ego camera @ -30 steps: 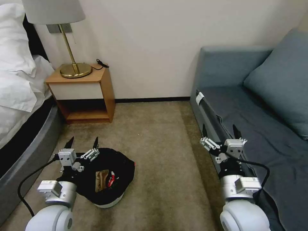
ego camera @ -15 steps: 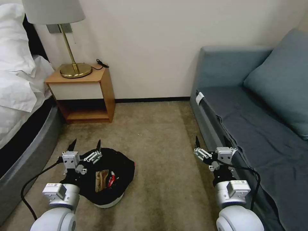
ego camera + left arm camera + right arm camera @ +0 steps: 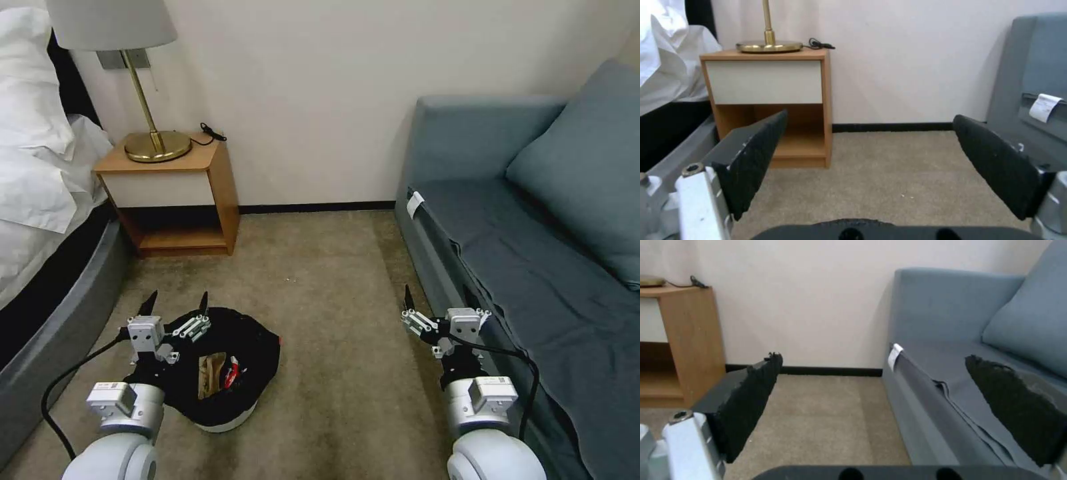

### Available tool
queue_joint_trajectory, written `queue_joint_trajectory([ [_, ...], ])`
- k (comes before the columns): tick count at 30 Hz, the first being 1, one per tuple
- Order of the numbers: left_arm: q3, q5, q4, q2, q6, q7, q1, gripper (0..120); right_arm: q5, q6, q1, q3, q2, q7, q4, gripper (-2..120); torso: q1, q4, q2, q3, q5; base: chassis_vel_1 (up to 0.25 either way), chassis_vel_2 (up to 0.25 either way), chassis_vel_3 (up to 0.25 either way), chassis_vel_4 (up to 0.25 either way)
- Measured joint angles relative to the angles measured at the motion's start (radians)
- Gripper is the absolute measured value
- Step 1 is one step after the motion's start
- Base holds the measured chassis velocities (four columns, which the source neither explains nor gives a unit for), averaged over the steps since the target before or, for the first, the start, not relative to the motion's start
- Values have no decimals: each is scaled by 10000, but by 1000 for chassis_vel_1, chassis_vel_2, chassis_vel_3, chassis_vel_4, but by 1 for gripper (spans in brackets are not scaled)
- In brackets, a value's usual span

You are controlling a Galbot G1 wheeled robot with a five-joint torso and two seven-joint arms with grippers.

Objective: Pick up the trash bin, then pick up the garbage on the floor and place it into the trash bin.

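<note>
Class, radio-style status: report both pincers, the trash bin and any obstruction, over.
Left pincer open, just above trash bin rim. Right pincer open, empty, beside sofa. Bin on carpet, wrappers inside. Nothing blocking.

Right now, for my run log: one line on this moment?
trash bin: on carpet, litter inside | left gripper: open, over bin | right gripper: open, beside sofa

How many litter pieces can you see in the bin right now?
2: a tan-brown piece and a red-white wrapper beside it, both inside the bin. More may be hidden in the bag.
</note>
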Motion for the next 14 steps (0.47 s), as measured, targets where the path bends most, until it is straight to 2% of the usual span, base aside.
queue_joint_trajectory([
  [14, -1, -11, 0, 0, 14, -3, -4, 100, 9, 0, 9, 0, -5, 6, 3, 100, 0, 0, 0, 0, 0, 0, 0, 0, 0],
])
